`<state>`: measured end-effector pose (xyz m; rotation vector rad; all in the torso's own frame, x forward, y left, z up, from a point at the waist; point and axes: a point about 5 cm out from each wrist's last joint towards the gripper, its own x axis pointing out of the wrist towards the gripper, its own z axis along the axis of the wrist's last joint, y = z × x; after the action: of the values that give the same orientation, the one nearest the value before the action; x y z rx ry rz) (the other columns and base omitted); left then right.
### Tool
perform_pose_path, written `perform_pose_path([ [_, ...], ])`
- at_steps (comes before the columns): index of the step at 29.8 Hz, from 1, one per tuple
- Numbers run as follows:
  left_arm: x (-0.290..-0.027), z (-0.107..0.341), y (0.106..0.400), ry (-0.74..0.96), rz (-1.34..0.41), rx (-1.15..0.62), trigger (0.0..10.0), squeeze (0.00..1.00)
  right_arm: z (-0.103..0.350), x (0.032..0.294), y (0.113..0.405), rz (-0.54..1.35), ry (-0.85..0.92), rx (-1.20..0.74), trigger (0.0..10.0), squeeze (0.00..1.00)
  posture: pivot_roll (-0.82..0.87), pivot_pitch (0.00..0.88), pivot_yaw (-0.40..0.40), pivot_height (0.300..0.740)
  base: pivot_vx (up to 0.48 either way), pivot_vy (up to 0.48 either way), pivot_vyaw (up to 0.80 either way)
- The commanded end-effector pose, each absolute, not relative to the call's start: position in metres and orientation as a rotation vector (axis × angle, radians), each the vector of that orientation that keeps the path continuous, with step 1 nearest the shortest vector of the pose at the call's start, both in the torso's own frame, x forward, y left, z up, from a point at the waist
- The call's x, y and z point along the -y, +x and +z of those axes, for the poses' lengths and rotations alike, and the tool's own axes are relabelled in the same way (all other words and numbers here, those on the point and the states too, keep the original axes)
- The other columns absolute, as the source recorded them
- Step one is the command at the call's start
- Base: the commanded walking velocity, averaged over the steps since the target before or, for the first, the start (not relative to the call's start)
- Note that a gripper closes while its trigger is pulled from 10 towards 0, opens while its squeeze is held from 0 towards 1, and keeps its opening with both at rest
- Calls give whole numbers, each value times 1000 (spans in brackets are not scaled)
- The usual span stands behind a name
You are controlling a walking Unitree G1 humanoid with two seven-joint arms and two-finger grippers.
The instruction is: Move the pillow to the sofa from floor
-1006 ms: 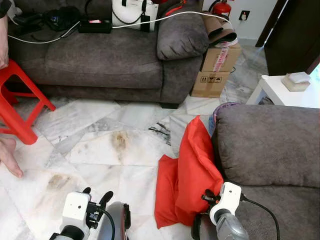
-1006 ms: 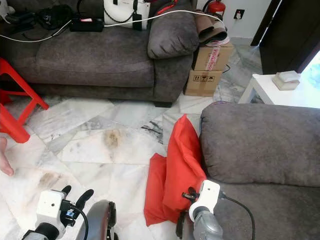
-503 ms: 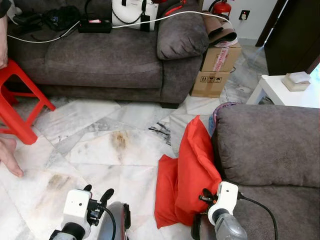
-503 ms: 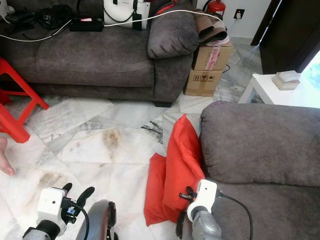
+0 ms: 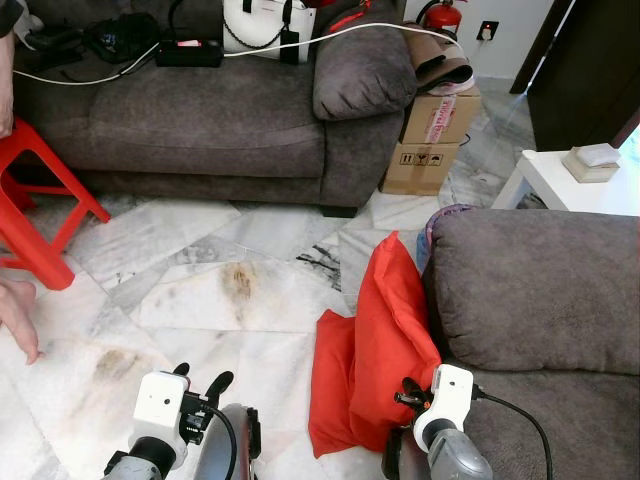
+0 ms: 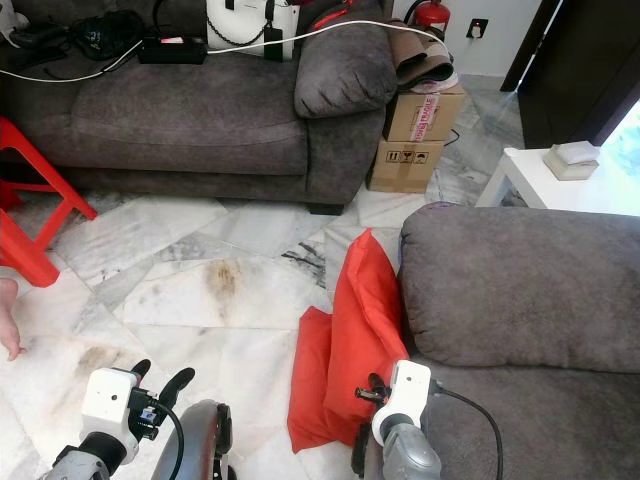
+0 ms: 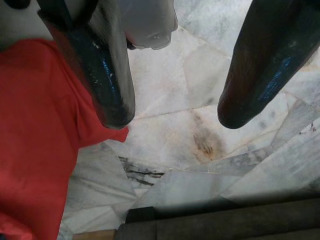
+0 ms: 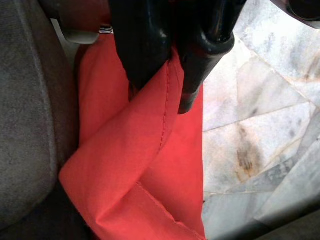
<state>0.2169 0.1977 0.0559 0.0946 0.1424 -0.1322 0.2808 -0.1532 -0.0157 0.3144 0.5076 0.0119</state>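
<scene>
Right end effector (image 8: 170, 75) clamped on fabric, left end effector (image 7: 175, 107) spread.

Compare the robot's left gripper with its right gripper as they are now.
The left gripper has its two long black fingers spread apart over bare marble floor, holding nothing; the right gripper is pinched shut on a fold of the red fabric pillow. The left hangs apart from the pillow; the right sits against it, beside the grey fabric sofa. The right is low, the left higher above the floor.
</scene>
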Motion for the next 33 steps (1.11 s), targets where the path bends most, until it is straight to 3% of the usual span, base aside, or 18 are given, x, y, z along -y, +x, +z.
perform_pose_path([
  [1,-199,51,214,101,-137,-164,10000,0,-20,150,276,30,296,-522,0,0,235,150,-7,585,0,0,0],
  [9,-198,53,221,102,-142,-156,10000,0,-18,149,277,30,225,-513,0,0,226,154,3,585,0,0,0],
  [10,-198,53,221,102,-142,-156,10000,0,-19,150,277,21,226,-511,4118,0,226,154,3,585,0,0,0],
  [11,-198,53,221,102,-144,-155,10000,0,-19,151,276,11,231,-509,10000,0,222,156,6,585,0,0,0],
  [18,-198,52,223,100,-146,-155,10000,0,-17,149,277,52,235,-481,10000,0,218,161,8,585,0,0,0],
  [33,-199,51,221,100,-142,-157,10000,0,-14,147,279,56,254,-455,10000,0,226,165,7,685,0,0,0],
])
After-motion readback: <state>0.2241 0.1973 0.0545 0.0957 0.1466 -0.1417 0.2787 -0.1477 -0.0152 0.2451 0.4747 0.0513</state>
